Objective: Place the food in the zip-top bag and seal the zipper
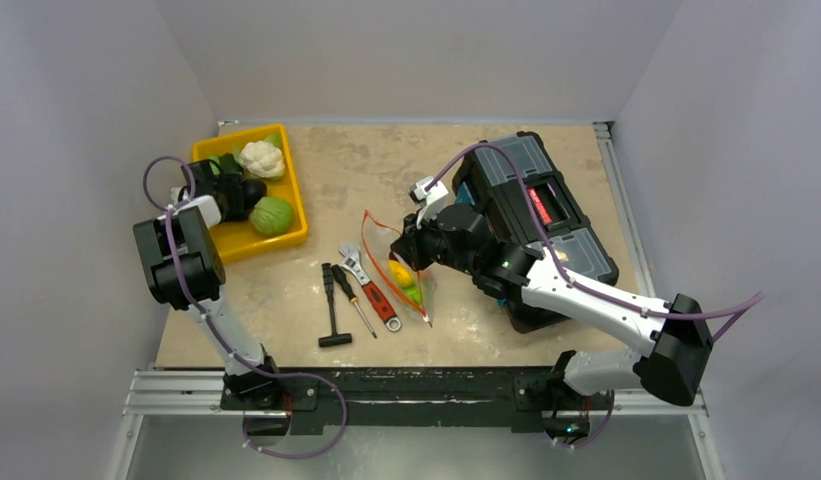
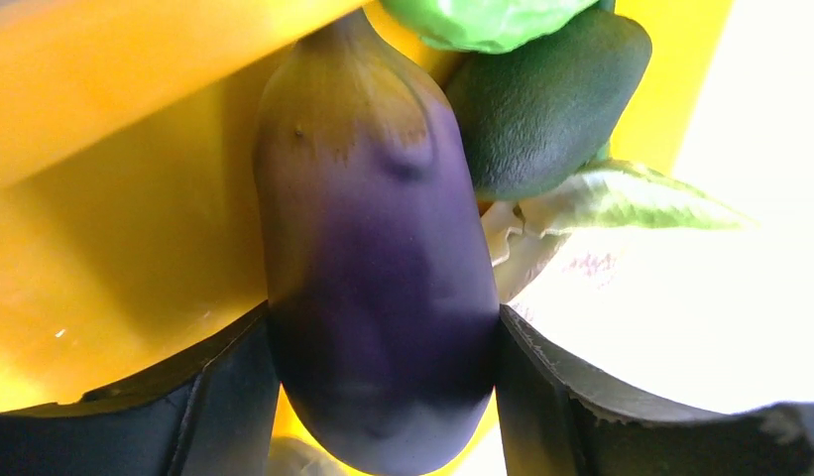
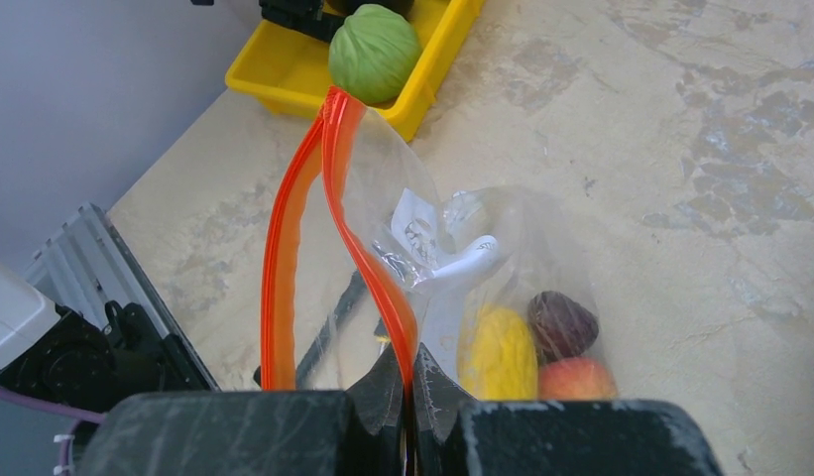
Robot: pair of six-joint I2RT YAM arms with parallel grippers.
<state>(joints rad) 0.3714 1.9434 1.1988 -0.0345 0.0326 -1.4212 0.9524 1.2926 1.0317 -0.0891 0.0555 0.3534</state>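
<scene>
In the left wrist view a dark purple eggplant [image 2: 378, 268] lies in the yellow tray [image 2: 115, 238]. My left gripper [image 2: 383, 382] has one finger pressed against each side of it. A dark green piece [image 2: 546, 99] rests beside the eggplant. From above, the left gripper [image 1: 244, 192] is down inside the tray [image 1: 226, 245]. The zip-top bag [image 3: 422, 198] stands with its mouth open, and my right gripper [image 3: 410, 382] is shut on one side of its red-orange zipper [image 3: 358, 238]. Inside it sit a yellow piece [image 3: 499, 352], a dark piece [image 3: 561, 322] and an orange ball [image 3: 576, 379].
A white cauliflower [image 1: 261, 158] and a pale-green cabbage [image 1: 272, 215] share the tray. A red-handled wrench [image 1: 371, 290], a screwdriver [image 1: 351, 300] and a black T-handle tool [image 1: 331, 310] lie left of the bag [image 1: 391, 255]. A black toolbox [image 1: 531, 210] stands behind the right arm.
</scene>
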